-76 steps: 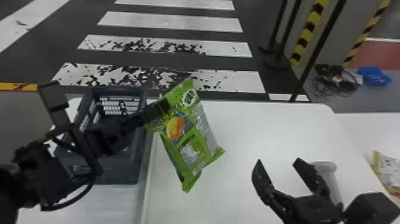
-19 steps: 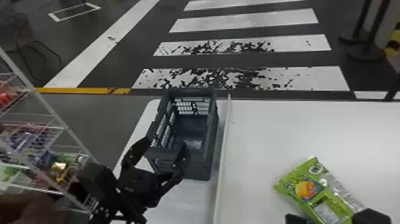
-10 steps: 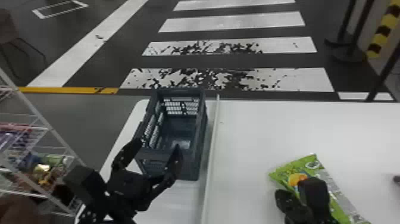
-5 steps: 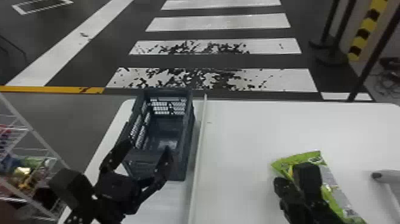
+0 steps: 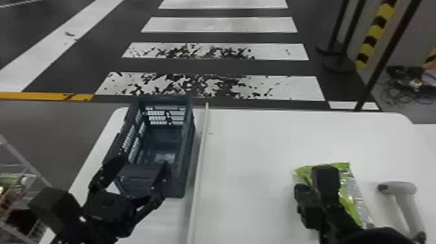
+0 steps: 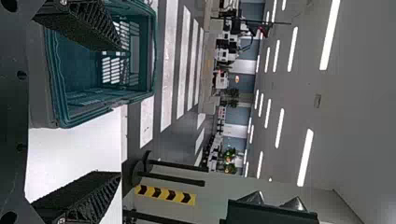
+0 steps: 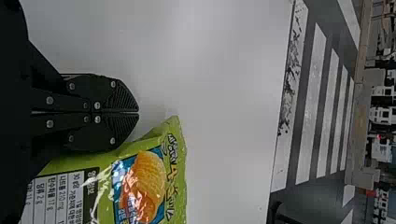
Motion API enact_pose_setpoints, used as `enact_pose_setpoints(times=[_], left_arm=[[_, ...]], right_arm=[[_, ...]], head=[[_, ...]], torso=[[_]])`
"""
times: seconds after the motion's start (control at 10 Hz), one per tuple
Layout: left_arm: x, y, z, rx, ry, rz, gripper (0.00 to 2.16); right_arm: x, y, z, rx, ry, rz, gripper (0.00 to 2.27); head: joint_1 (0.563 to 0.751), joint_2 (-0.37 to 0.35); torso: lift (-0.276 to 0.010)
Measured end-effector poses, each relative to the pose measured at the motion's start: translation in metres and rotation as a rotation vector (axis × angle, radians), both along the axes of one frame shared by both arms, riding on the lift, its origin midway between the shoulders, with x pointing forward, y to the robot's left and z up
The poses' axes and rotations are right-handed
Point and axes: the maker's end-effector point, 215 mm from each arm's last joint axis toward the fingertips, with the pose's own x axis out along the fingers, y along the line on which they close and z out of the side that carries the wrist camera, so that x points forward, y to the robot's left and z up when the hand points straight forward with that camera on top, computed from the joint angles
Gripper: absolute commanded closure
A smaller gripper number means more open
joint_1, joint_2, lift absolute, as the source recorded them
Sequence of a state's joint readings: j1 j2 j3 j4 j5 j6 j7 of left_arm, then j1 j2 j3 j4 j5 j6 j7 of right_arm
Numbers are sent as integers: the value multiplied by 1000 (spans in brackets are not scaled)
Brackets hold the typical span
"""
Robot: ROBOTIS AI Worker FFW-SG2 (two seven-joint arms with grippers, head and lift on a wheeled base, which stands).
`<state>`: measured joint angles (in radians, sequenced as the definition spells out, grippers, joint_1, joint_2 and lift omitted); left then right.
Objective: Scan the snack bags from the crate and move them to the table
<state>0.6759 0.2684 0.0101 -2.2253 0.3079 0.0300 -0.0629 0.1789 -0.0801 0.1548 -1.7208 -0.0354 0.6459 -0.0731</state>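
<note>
- I have the snack bag (image 7: 140, 186) lying flat on the table (image 5: 259, 146), on the right-hand side of the pale strip (image 5: 198, 168), partly hidden by the right arm in the head view.
- My right gripper (image 7: 138, 112) is closed on nothing, its two fingers pressed together just beside the bag's edge; whether they touch the film I can't tell.
- My left gripper (image 5: 143, 161) stands open at the near end of the crate (image 5: 189, 146), with nothing between its fingers. A pale patch shows on the crate floor; I can't make out what it is.
- I expect the bag to be very light, so weight won't trouble the grip. The glossy film looks slippery and creased, and should give as soon as I press.
- The snacks inside are probably brittle; a hard squeeze over the plump middle could crush them or strain a seam.
- For a lift, I'd open the right fingers and pinch the flat margin at the far end, or gather loose film gently across the width.
- The handheld scanner (image 5: 399, 187) lies near the bag. It looks stiff and smooth; I'd take it round the handle, since the rounded head could roll in flat fingers.
</note>
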Motion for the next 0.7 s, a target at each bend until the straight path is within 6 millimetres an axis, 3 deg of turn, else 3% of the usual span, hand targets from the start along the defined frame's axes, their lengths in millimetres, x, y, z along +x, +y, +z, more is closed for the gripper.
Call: enact_pose_setpoints(times=[0.4,0.5,0.7], left_arm=[[8,-10,-9,-3,16,-16,36],[10,-11,-10,-2,17,-17,36],[15,-13,-15,-4,24,-19,36]], right_arm=[[-3,-24,-3,25,-2,-52,2246],[-9,-18,4,57,-16,-48,2246],[-15,2,44,131,-79,-29,2246]], head=[[695,-3],[695,1],[695,23]], torso=[[-95],[-95],[-95]])
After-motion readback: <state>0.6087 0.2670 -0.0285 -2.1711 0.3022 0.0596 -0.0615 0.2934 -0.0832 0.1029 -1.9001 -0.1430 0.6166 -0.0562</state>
